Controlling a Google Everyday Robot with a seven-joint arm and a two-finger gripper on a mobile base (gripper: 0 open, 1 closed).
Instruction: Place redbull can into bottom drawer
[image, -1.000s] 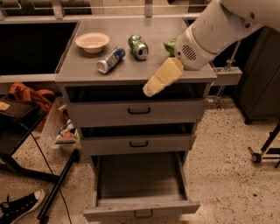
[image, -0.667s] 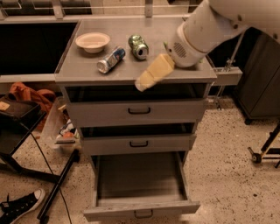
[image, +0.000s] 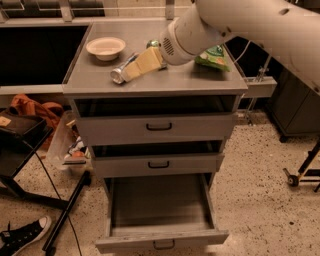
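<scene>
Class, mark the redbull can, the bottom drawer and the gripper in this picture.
redbull can (image: 116, 76): camera view, its silver end.
bottom drawer (image: 160, 205): camera view, bare floor inside.
gripper (image: 131, 71): camera view, tan tip, at the can on the cabinet top (image: 200, 80).

Cabinet (image: 170, 82) top has a cream bowl (image: 105, 47) at its back left and a green snack bag (image: 214, 56) at back right. The gripper (image: 142, 64) is over the cabinet top, between them. On the floor left of the cabinet: a clear bin (image: 67, 150) of clutter, an orange bag (image: 31, 106), and a black sneaker (image: 22, 235).
</scene>
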